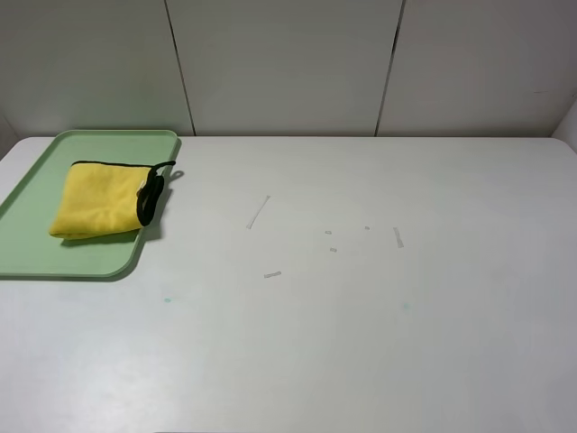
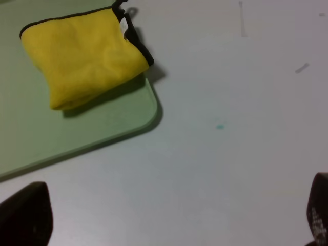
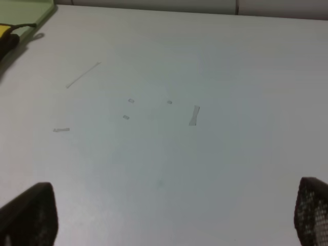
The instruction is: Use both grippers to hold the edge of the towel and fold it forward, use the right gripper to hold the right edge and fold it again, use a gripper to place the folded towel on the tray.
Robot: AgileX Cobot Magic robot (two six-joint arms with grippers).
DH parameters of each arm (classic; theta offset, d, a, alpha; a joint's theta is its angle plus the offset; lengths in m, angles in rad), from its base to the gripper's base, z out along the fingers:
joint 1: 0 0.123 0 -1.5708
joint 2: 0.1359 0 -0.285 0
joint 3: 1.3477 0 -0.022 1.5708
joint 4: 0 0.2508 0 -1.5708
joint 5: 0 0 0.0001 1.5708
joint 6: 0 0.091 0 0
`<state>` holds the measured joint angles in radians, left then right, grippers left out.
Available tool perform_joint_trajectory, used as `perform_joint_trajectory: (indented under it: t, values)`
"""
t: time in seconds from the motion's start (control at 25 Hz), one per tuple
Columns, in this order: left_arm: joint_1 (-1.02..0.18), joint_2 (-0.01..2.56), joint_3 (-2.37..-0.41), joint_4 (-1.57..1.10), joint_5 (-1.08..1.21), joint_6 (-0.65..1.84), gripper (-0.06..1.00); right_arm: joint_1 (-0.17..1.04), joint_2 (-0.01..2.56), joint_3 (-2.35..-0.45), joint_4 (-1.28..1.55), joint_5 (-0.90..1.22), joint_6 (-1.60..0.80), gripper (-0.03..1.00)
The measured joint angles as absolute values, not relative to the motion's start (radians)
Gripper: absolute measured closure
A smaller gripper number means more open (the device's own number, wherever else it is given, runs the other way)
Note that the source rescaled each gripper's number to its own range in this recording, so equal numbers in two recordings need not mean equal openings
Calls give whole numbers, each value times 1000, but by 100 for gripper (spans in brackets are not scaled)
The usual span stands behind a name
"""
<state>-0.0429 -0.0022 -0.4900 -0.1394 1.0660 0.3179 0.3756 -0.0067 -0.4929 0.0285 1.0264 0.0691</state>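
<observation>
Towel (image 1: 101,200) folded on tray (image 1: 54,257); table (image 1: 361,316) bare beside.

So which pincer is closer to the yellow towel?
The left one. The left pincer is open over bare table just off the tray holding the towel. The right pincer, also open, sees only the towel's corner far across the table.

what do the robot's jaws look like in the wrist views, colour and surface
Only fingertips show. The left gripper has black, rounded tips at the picture's lower corners. The right gripper has the same dark tips, one with a fine dotted grip texture. No arms, sleeves, cables or markings appear in any view.
</observation>
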Motion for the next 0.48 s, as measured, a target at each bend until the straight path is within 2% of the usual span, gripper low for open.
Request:
perform_joint_trajectory:
  t: [0.48]
  values:
    - [-43, -2, -490, -141, 1067, 318, -6, 376, -7, -493, 29, 1026, 69, -3]
